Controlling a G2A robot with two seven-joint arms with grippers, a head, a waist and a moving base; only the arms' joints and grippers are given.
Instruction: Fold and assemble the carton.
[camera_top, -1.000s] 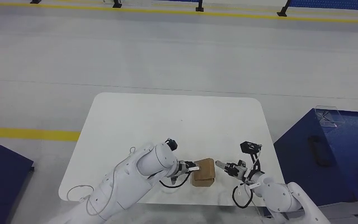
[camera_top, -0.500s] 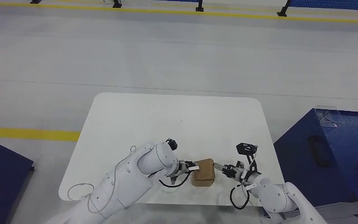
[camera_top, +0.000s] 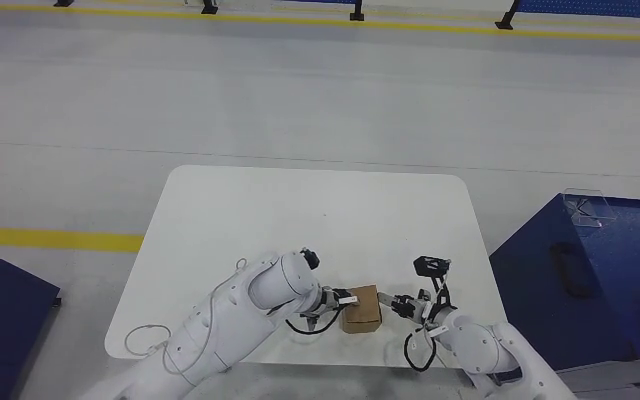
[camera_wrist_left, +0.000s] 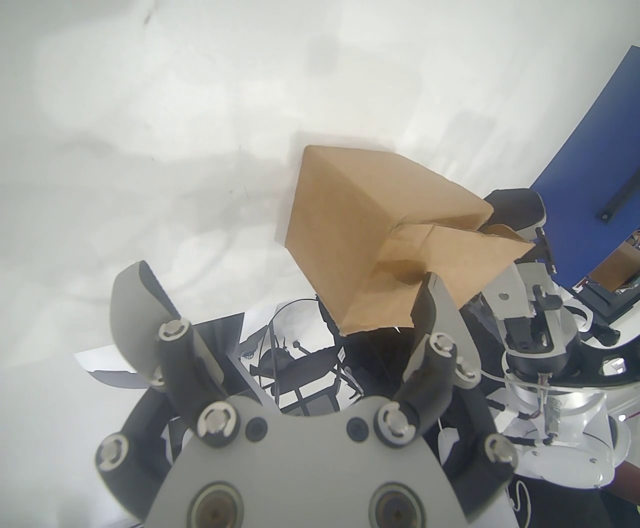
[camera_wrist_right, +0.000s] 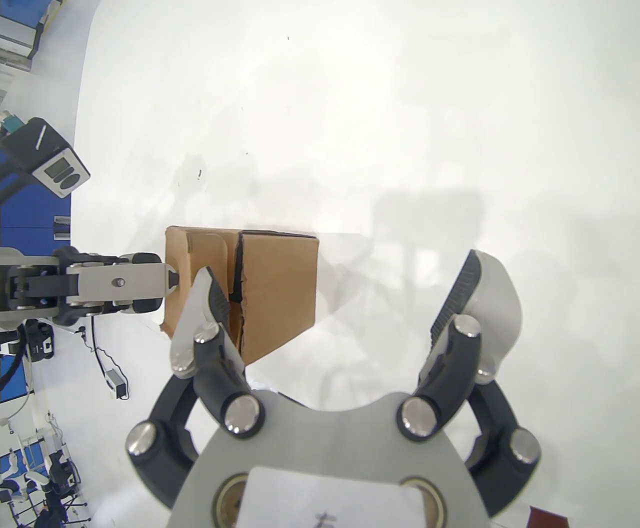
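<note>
Robotics test hall, with the look of a factory floor: a wide grey painted floor (camera_top: 320, 100) fills the upper frame, marked with a yellow line (camera_top: 70, 240) at mid-left and another along the top edge, where the black feet of stands (camera_top: 357, 15) line up. A white surface (camera_top: 300, 210) stands at centre, with a blue cabinet (camera_top: 570, 280) at right.

In the top view, the right gripper (camera_top: 392, 304) has been brought leftward and slightly lower in the frame, right up to the right side of the carton (camera_top: 361, 308), which has been nudged slightly left
</note>
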